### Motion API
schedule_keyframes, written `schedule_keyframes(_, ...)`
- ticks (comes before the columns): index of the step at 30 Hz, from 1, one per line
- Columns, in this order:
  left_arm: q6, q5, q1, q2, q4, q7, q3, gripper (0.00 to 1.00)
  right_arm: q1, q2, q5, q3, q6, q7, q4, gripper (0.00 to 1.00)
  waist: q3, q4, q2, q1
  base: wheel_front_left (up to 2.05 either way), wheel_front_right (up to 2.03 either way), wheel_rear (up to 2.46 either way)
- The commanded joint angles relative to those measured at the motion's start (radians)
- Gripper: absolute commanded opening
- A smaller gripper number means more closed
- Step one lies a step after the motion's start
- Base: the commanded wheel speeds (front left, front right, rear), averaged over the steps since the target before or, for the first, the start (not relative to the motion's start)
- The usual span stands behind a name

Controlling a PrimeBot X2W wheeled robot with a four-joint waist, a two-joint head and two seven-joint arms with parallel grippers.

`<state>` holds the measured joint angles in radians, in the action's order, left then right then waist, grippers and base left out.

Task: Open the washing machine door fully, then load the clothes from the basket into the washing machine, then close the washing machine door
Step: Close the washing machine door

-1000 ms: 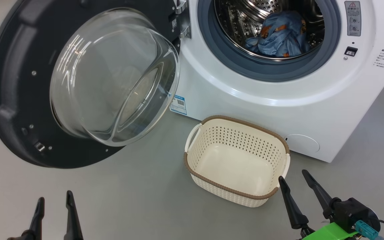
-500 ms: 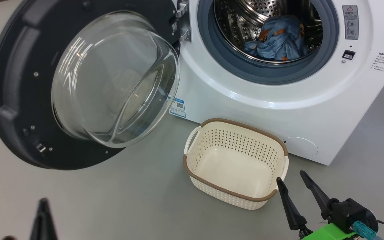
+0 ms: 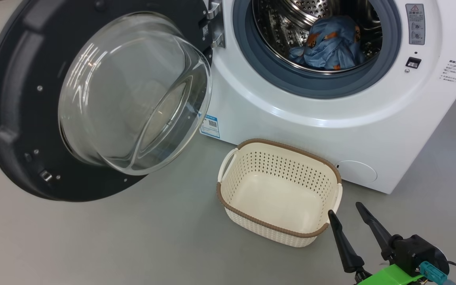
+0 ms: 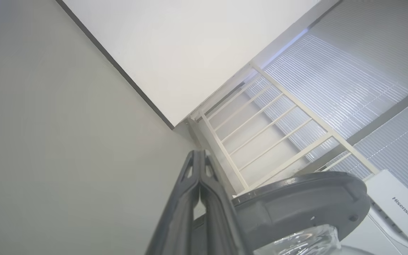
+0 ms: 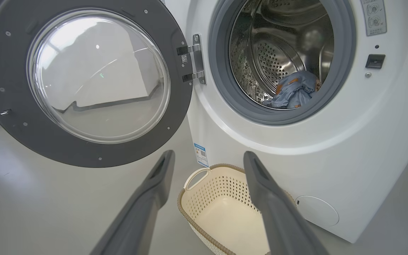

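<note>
Left gripper closed, empty; right gripper spread wide beside empty basket. Clothes in drum. Door likely heavy, rigid: push at outer rim.

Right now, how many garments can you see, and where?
1: a light blue garment with orange print, lying in the drum. The basket holds none. Another could be hidden under or behind the blue one.
</note>
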<state>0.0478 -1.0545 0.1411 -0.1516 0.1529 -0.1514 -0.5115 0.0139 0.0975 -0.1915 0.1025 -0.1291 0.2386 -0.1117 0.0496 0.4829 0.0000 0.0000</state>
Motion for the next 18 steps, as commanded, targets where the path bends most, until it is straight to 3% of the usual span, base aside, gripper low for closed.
schedule_keyframes(1, 0.004, -0.027, 0.064, -0.065, -0.003, 0.018, -0.050, 0.00, -0.027, 0.007, -0.012, 0.025, -0.002, 0.001, 0.030, 1.00, 0.005, -0.003, 0.0000, 0.0000, 0.00, 0.00, 0.00)
schedule_keyframes(9, 0.000, -0.218, 0.299, -0.238, 0.207, 0.156, -0.132, 0.00, -0.043, 0.022, -0.014, 0.025, -0.002, -0.024, 0.052, 1.00, 0.047, -0.032, 0.0000, 0.0000, 0.00, 0.00, 0.00)
schedule_keyframes(18, 0.011, -0.329, 0.447, -0.341, 0.442, 0.293, -0.146, 0.00, -0.059, 0.049, -0.005, 0.023, -0.002, -0.060, 0.088, 1.00, 0.097, -0.087, 0.0000, 0.0000, 0.00, 0.00, 0.00)
